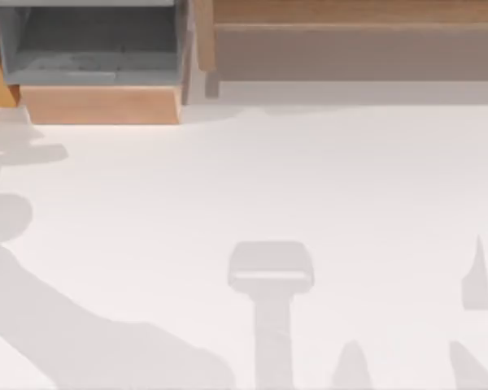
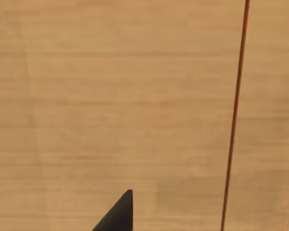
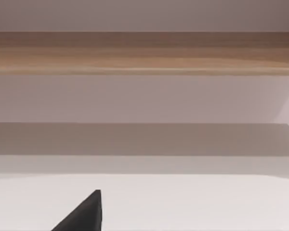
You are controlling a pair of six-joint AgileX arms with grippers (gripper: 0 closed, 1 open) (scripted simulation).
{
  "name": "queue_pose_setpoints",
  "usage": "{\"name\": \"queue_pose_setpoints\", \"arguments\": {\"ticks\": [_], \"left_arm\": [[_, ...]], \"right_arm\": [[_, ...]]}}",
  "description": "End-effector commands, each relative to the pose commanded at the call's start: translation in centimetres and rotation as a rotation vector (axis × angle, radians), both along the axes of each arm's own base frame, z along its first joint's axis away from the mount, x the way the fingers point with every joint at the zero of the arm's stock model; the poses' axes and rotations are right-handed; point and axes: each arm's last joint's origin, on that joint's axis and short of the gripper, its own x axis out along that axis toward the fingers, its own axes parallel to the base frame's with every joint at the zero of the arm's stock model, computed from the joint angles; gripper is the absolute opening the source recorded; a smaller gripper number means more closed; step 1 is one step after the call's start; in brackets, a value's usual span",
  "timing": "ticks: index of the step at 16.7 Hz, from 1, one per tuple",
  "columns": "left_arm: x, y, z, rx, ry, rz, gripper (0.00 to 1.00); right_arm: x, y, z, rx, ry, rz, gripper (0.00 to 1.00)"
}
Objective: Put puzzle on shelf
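Puzzle: where it is lying cannot be told from these views, so neither its facing nor its axis is being recorded.

Count: two grippers, one table, one shelf, one cubby.

Right gripper (image 3: 82, 214): one dark wedge tip is showing at the near edge of the right wrist view. Wide or narrow, I cannot tell. Just ahead of it the white table (image 3: 183, 202) is lying bare. Beyond that strip, the shelf (image 3: 144, 53) is standing square to the gripper, with its wood band running across.

Left gripper (image 2: 120, 214): one dark wedge tip is showing. I cannot tell its opening. Close ahead of it a light wood panel (image 2: 111, 96) is facing the camera, with one thin red-brown line (image 2: 233, 120) running down it.

Top view: grey shadows are falling on the table (image 1: 228, 187). At the far edge the shelf (image 1: 358, 53) is sitting on the right, long axis running left to right, darker front face toward the arms. Beside it on the left, the grey-walled cubby (image 1: 89, 49) is standing behind its light-wood front board (image 1: 98, 104).
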Motion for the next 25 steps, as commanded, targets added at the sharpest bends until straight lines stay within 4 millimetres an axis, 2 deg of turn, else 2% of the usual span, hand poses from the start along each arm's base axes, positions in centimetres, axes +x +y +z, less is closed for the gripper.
{"name": "queue_pose_setpoints", "arguments": {"ticks": [8, 18, 21, 25], "left_arm": [[0.0, 0.0, 0.0, 0.000, 0.000, 0.000, 0.02], [-0.2, 0.2, -0.4, -0.011, 0.015, 0.004, 0.00], [-1.7, 0.5, 0.3, -0.001, -0.009, 0.004, 0.00], [-5.3, -0.1, -1.0, -0.025, 0.037, 0.000, 0.00]], "right_arm": [[0.0, 0.0, 0.0, 0.000, 0.000, 0.000, 1.00], [0.0, 0.0, 0.0, 0.000, 0.000, 0.000, 1.00], [0.0, 0.0, 0.0, 0.000, 0.000, 0.000, 1.00], [0.0, 0.0, 0.0, 0.000, 0.000, 0.000, 1.00]]}}
